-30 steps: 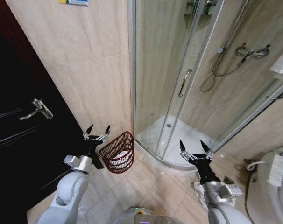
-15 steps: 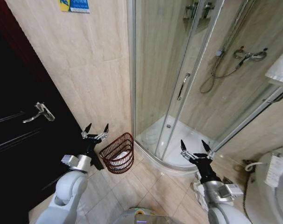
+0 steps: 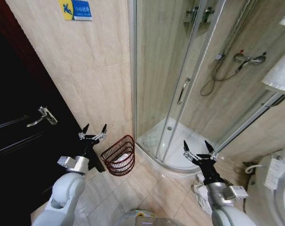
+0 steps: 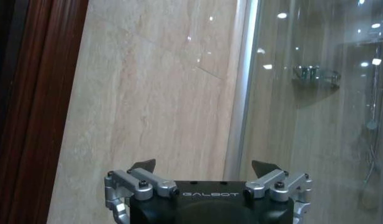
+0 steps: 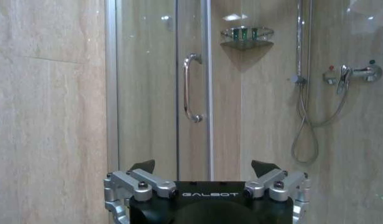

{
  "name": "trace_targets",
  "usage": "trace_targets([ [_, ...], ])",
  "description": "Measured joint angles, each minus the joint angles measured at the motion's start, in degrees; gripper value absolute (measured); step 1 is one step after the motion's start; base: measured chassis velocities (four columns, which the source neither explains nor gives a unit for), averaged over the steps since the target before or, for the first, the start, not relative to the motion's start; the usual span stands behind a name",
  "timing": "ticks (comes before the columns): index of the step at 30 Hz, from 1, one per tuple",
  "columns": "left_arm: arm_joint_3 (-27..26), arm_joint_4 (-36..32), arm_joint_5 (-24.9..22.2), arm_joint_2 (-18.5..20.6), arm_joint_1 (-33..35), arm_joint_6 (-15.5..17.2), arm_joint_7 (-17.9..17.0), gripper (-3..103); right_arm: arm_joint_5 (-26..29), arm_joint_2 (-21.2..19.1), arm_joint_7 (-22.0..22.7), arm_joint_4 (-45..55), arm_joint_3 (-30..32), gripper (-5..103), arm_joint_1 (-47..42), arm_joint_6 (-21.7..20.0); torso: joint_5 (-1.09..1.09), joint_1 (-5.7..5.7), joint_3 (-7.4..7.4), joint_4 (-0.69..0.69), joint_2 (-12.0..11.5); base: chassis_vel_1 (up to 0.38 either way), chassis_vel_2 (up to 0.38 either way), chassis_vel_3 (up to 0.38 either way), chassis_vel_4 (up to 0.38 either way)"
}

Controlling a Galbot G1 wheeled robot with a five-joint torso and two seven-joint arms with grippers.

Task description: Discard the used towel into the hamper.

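Hamper (image 3: pixel 118 155) stood on the floor tiles (image 3: pixel 133 188) at about 7 o'clock in the head view, against the wall, just beside the shower enclosure (image 3: pixel 180 94), something white lying inside. Left hand (image 3: pixel 91 133) hovered just at the hamper's 9 o'clock, fingers spread wide, empty. Right hand (image 3: pixel 199 149) raised at 4 o'clock before the shower base, also wide and empty. Dark door (image 3: pixel 20 132) at 9 o'clock.
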Motion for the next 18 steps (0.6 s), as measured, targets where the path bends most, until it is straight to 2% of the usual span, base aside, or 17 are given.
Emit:
trace_targets([
  [5, 0.2, -0.8, -0.4, 0.2, 0.5, 0.4, -0.6, 100, 0.0, 0.1, 0.1, 0.1, -0.2, 100, 0.0, -0.1, 0.00, 0.51, 0.59, 0.00, 1.1, 0.000, 0.000, 0.000, 0.000],
  [18, 0.1, -1.2, -0.2, 0.2, 1.1, -0.5, -0.4, 100, -0.2, 0.3, 0.2, 0.0, -0.1, 100, 0.1, -0.8, 0.00, 0.49, 0.58, 0.00, 1.1, 0.000, 0.000, 0.000, 0.000],
])
